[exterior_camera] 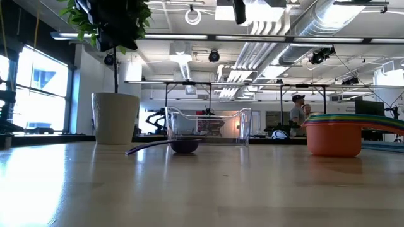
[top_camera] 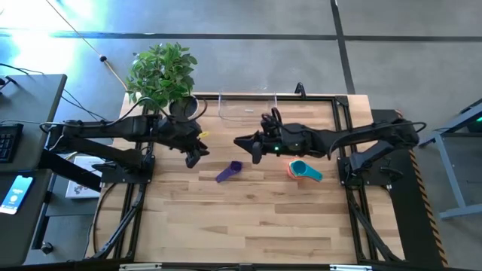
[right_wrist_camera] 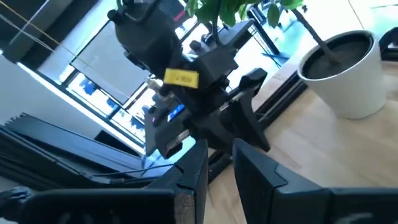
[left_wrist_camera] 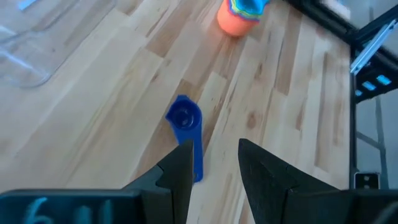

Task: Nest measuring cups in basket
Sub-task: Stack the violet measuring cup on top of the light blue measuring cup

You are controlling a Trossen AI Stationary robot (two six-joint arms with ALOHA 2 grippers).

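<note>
The purple measuring cup lay alone on the wooden table, bowl up and handle sloping down to the boards, between the two arms and well short of the clear basket at the far edge. It looked like thin moulded plastic — judged light, rigid and somewhat slick, so liable to skate or tip if nudged off-centre. The flat handle seemed the better place to take hold, gripped across its width near the bowl; the rim was a second option. The remaining cups sat nested in a stack on an orange base, near the right arm. The left gripper hung above and to the left of the purple cup, fingers apart and empty. The right gripper hovered nearby, fingers close together with only a narrow gap, holding nothing. A potted plant stood beside the basket.
</note>
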